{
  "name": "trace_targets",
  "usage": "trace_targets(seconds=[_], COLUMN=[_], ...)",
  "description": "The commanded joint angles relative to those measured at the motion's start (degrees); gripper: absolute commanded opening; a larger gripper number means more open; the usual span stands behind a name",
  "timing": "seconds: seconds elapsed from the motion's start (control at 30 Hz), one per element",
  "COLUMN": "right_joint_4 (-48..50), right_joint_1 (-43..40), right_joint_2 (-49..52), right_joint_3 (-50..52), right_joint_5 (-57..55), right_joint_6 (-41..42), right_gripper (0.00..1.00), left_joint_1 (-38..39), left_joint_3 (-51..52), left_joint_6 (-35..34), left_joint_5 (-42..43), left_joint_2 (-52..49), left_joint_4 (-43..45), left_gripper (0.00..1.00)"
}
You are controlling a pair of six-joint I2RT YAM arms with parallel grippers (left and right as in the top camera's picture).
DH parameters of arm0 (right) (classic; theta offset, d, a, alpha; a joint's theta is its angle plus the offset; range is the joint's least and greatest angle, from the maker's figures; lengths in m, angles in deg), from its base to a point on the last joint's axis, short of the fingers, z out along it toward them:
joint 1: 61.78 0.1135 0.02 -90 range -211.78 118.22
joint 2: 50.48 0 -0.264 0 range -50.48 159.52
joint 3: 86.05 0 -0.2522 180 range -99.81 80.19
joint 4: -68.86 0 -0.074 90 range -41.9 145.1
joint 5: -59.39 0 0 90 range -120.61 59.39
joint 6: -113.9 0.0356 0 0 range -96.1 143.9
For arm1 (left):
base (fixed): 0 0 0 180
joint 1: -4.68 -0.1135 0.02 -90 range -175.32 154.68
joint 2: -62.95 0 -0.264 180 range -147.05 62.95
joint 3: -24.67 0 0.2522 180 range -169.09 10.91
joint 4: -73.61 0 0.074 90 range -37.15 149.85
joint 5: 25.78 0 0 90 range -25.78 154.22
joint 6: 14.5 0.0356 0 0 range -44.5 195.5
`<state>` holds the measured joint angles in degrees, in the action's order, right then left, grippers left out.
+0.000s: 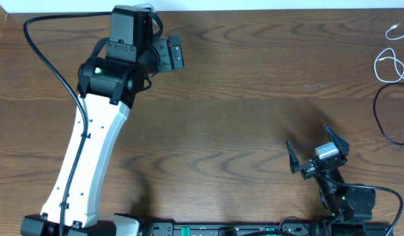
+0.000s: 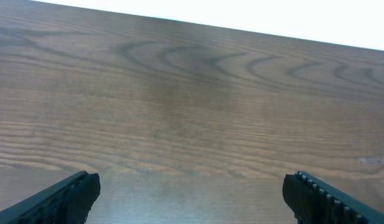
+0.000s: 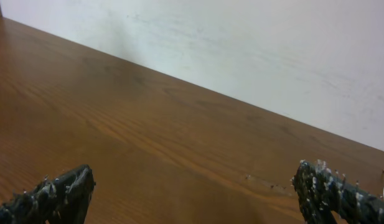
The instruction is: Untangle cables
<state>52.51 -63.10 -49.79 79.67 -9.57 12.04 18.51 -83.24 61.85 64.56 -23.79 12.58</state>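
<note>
Overhead: L & R jaws wide open, empty; white cable [image 1: 384, 60], black cable [image 1: 376, 111] far right, untouched.

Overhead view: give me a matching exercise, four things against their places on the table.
Things:
1 white cable
2 black cable
3 left gripper
4 right gripper

Places:
A far edge, left of centre
B near half, right of centre
C far right corner
D right edge, about midway along it

Pairs: 1-C; 2-D; 3-A; 4-B
</note>
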Motion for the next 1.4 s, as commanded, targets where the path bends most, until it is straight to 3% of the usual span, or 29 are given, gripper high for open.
trace_targets(seconds=[0.0,0.47,0.77,0.9,1.17,1.37], right_joint_4=[-0.1,-0.1,-0.1,-0.1,-0.1,-0.1], right_joint_1=[-0.1,-0.1,-0.1,-0.1,-0.1,-0.1], right_joint_2=[-0.4,-0.4,-0.4,-0.4,-0.4,-0.4], right_joint_3=[0.2,0.2,0.2,0.2,0.2,0.2], right_joint_5=[0.5,0.5,0.5,0.5,0.5,0.5], right_joint_6=[0.9,0.9,0.9,0.9,0.9,0.9], right_gripper=[0.99,0.99,0.99,0.99,0.99,0.99], left_joint_1=[-1.6,-14.8,-18.2,-18.1,-18.1,-18.1], left_joint_3=[3.5,37.7,65.4,75.1,85.8,90.4], left_joint_6=[0.5,2.7,4.3,5.2,10.3,16.5], left_joint_5=[-1.7,2.5,2.6,2.7,2.7,2.6], left_joint_2=[4.2,33.1,55.0,62.4,75.4,79.1], left_joint_4=[0.9,18.4,41.2,47.0,48.7,49.1], left_gripper=[0.99,0.99,0.99,0.99,0.99,0.99])
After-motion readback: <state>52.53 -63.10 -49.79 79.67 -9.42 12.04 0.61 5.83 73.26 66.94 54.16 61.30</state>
